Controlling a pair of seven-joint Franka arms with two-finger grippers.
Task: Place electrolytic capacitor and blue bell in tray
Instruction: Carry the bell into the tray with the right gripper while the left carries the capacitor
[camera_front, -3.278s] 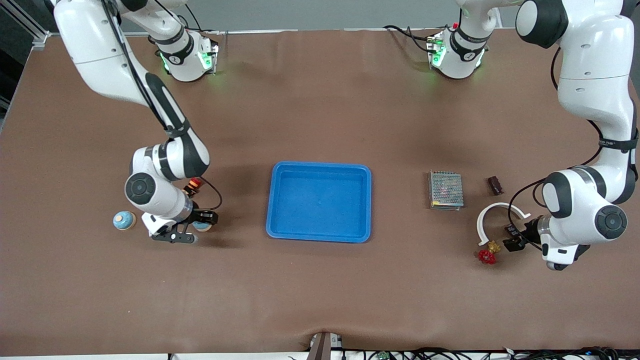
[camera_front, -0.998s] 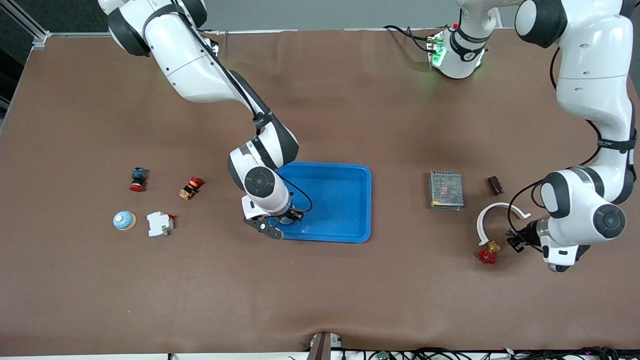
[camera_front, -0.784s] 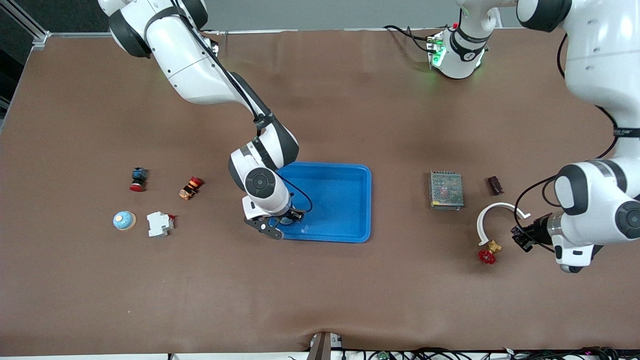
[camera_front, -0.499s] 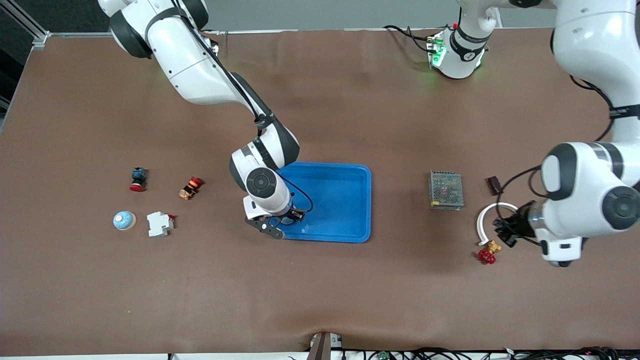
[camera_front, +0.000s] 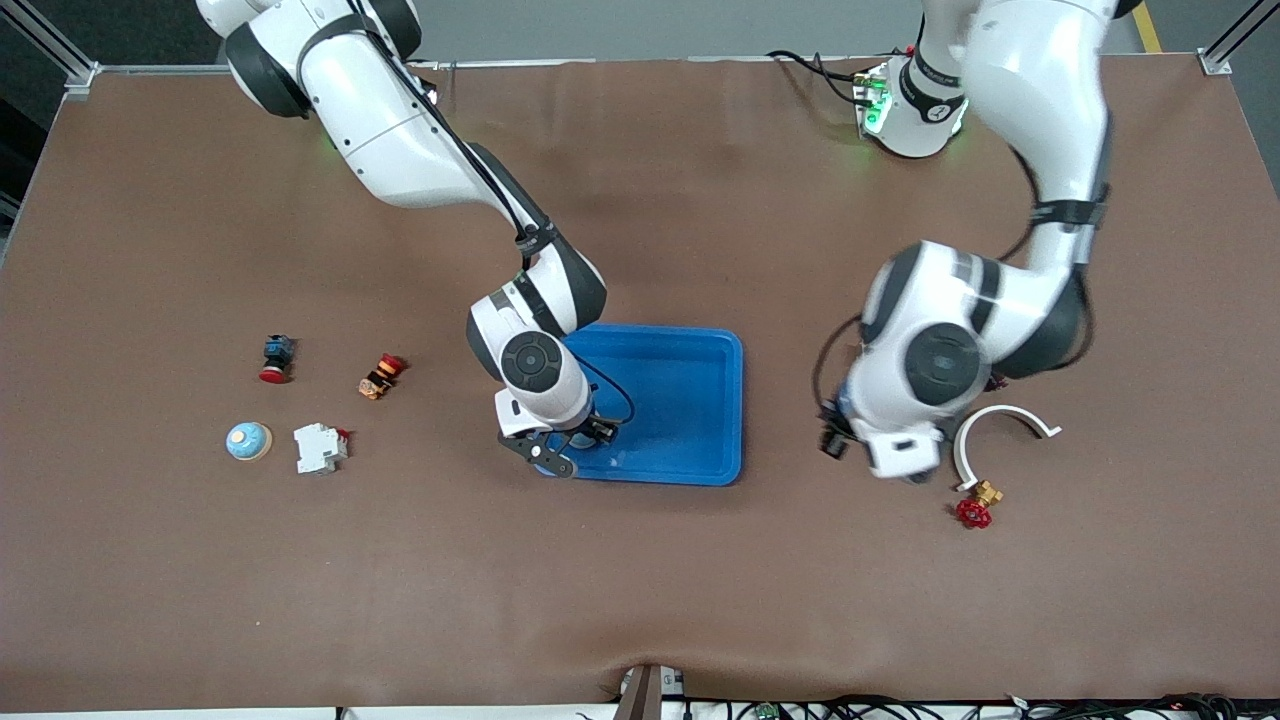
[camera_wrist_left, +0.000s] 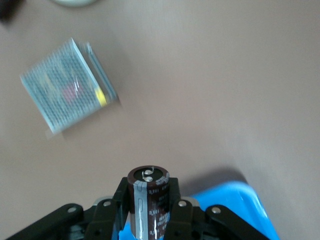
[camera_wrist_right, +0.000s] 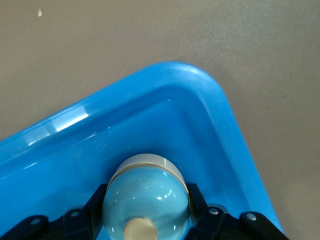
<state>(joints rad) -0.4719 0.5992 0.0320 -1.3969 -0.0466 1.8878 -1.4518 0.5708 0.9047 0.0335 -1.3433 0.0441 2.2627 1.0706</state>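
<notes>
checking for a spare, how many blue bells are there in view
2. One blue bell is in the right gripper, low over a corner of the tray. The other bell sits on the table toward the right arm's end, beside a white breaker.

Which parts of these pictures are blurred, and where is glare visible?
Front view: the left arm's wrist above its tool is smeared. Left wrist view: the grey metal mesh box is streaked, the brown cylindrical capacitor sharp. Right wrist view: white glare on the bright-blue plastic tray rim.

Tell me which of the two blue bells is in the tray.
The blue bell clamped in the right gripper, low inside the tray. The other bell sits on the table beside the white breaker.
</notes>
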